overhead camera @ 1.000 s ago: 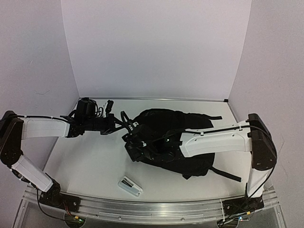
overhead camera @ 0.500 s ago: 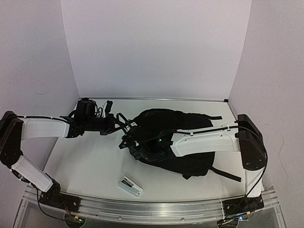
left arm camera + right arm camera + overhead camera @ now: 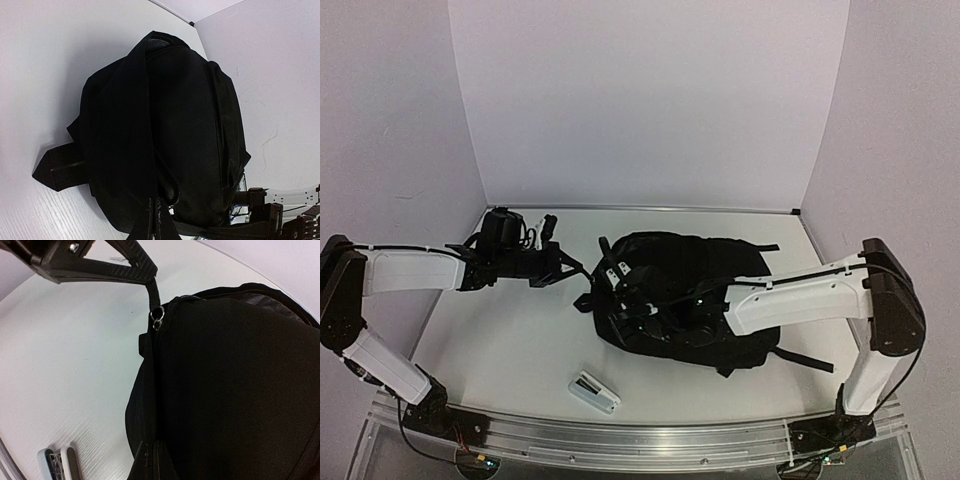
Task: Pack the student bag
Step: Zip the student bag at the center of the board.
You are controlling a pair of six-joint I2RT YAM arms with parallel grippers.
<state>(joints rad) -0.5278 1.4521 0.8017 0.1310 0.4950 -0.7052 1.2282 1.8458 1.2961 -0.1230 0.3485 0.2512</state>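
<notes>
We judge the backpack [image 3: 235,380] soft and floppy. It lies on the bench [image 3: 75,365] right under the right pincer [image 3: 152,457], which pinches its seam [image 3: 159,390] tight, while the left pincer [image 3: 154,279] clamps the zipper tab [image 3: 154,292], our firmest holds.

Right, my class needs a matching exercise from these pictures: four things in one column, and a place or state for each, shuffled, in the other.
Column one
1. student bag
2. left tool
3. right tool
4. small white object

Column two
A. shut on the zipper pull
B. apart from the bag, near the front edge of the table
C. shut, tips at the bag's zipper seam
D. black, lying mid-table

Pairs: 1-D, 2-A, 3-C, 4-B
</notes>
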